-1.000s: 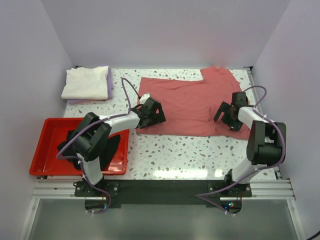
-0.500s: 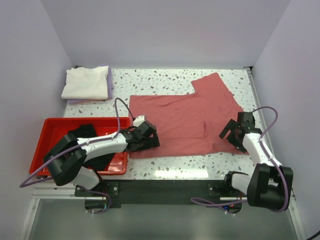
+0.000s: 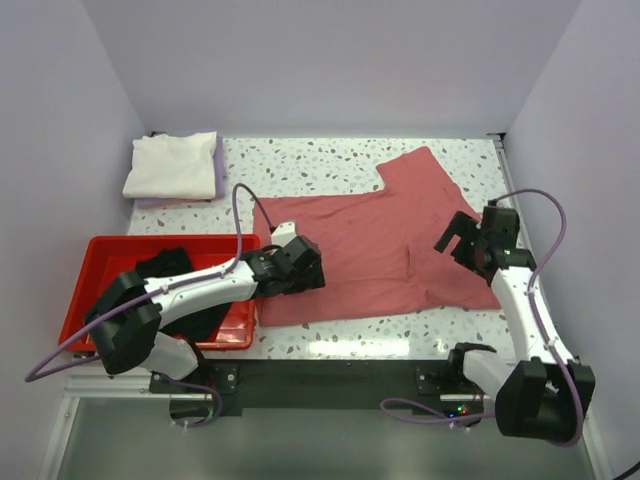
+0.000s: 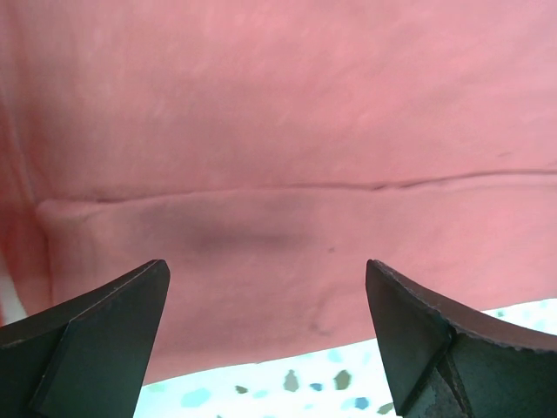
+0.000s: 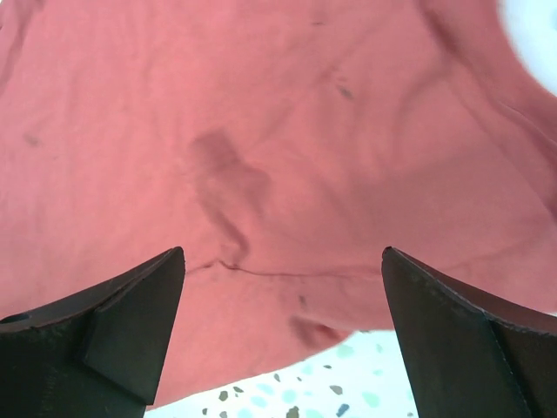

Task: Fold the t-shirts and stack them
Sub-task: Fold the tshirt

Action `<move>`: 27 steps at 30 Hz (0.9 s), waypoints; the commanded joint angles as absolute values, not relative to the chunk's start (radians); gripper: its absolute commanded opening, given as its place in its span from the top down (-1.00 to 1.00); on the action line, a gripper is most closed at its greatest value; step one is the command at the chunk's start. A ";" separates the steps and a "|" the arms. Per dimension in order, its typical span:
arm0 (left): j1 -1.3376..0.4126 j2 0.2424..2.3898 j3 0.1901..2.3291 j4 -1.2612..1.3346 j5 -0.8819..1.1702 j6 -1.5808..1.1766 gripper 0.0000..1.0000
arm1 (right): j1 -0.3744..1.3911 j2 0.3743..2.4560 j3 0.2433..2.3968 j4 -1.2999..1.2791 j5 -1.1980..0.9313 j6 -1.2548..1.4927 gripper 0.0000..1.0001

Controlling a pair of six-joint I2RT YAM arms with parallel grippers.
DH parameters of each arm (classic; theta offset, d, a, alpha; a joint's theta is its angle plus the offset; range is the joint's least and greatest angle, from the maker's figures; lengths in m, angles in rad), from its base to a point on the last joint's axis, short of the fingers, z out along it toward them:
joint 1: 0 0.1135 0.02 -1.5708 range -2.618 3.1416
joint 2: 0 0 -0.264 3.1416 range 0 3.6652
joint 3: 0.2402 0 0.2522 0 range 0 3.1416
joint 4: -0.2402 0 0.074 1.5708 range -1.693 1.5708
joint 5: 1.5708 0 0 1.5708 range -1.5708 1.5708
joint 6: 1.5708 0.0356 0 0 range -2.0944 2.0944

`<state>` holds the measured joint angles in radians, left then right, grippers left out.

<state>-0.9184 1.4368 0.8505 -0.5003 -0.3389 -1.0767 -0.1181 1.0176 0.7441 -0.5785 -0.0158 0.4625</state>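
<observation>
Top external view: a salmon t-shirt [image 3: 380, 235] lies spread open on the speckled table [image 3: 330, 155], its near hem running along the front part of the table and one sleeve reaching toward the far right corner. The left gripper [image 3: 296, 268] sits over the near left corner of this shirt, just beside the red tray [image 3: 80, 300], and the right gripper [image 3: 466, 238] sits over the shirt's right edge. In the left wrist view the two dark fingers [image 4: 104, 322] stand wide apart at the lower corners with nothing between them; below the gap is flat salmon cloth crossed by a long crease, and a strip of bare table shows at the bottom. In the right wrist view the fingers [image 5: 113, 322] are likewise spread wide and hold nothing; the cloth under them is wrinkled, with a short fold near the middle, and its edge meets the table at the bottom. The right fingertips are clear of the cloth; whether the left fingertips touch it cannot be told. A black shirt [image 3: 165, 265] lies bunched in the tray under the left arm. At the far left corner a folded cream shirt [image 3: 172, 165] rests on a lavender shirt [image 3: 219, 172].
</observation>
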 commanded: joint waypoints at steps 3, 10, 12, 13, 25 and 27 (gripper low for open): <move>-0.913 1.450 0.985 -0.517 -0.439 -1.014 -1.00 | 0.026 1.193 0.818 -0.398 -0.040 0.466 -0.98; -0.853 1.493 1.077 -0.511 -0.430 -0.979 -1.00 | 0.023 1.434 0.827 -0.265 -0.003 0.474 -0.98; -0.818 1.494 1.083 -0.500 -0.417 -0.960 -1.00 | 0.003 1.488 0.819 -0.270 -0.024 0.480 -0.98; -0.795 1.496 1.089 -0.500 -0.416 -0.956 -1.00 | -0.032 1.502 0.795 -0.256 -0.046 0.485 -0.98; -0.644 1.601 1.227 -0.508 -0.425 -0.890 -1.00 | -0.189 1.502 0.692 -0.325 -0.012 0.522 -0.98; -0.626 1.637 1.252 -0.518 -0.445 -0.884 -1.00 | -0.195 1.464 0.670 -0.348 0.021 0.537 -0.98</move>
